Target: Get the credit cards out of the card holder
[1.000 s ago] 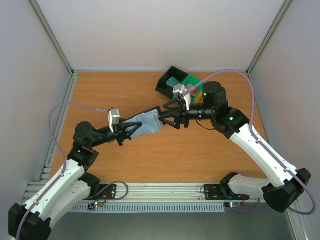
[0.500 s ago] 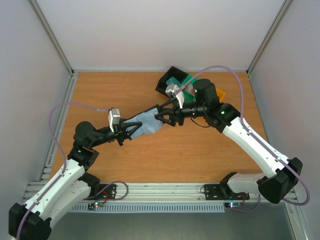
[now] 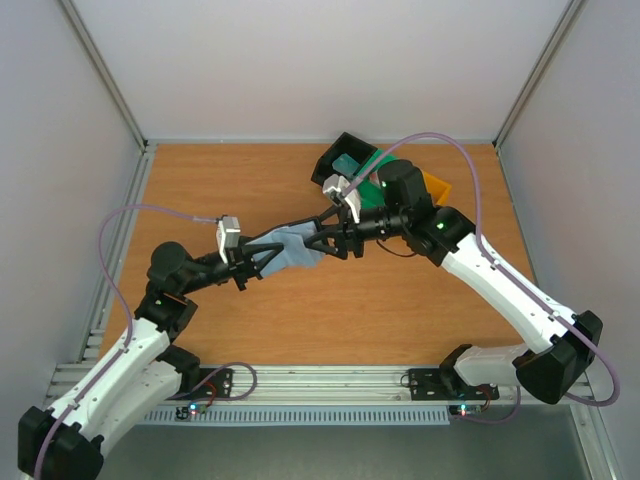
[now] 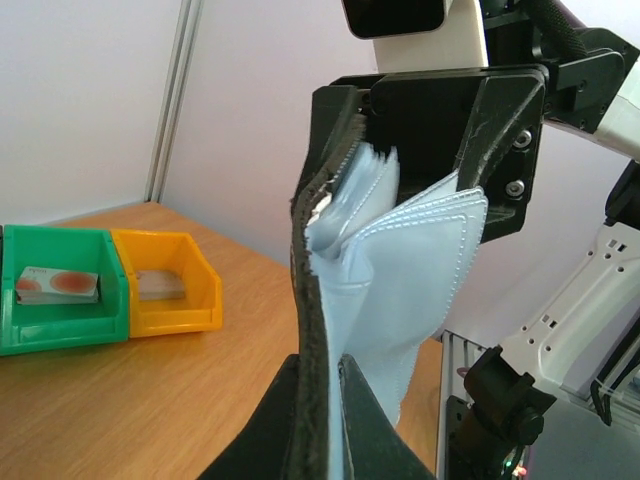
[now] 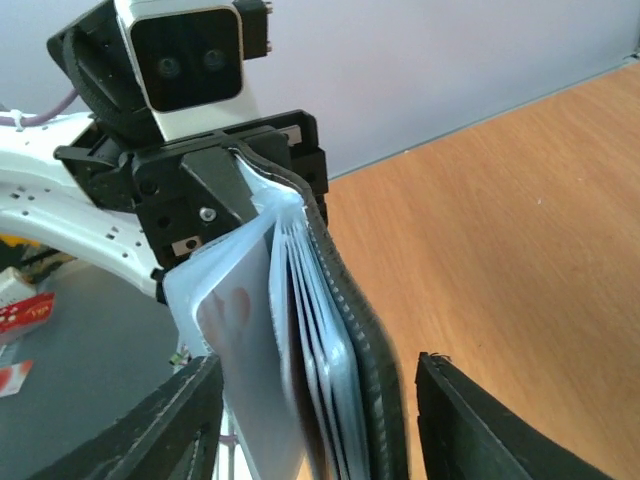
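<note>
Clamping card holder (image 4: 400, 260): your left gripper (image 4: 322, 400), jaws closed on it | your right gripper (image 5: 315, 380) straddles it, jaws apart

Card holder (image 3: 292, 247) hangs above mid-table (image 3: 220, 190), between left gripper (image 3: 268, 256) and right gripper (image 3: 320, 240); trays (image 3: 330, 168) stand behind, at the far edge.

Card holder (image 3: 290, 248) bars the middle; trays (image 3: 326, 166) crowd behind.
</note>
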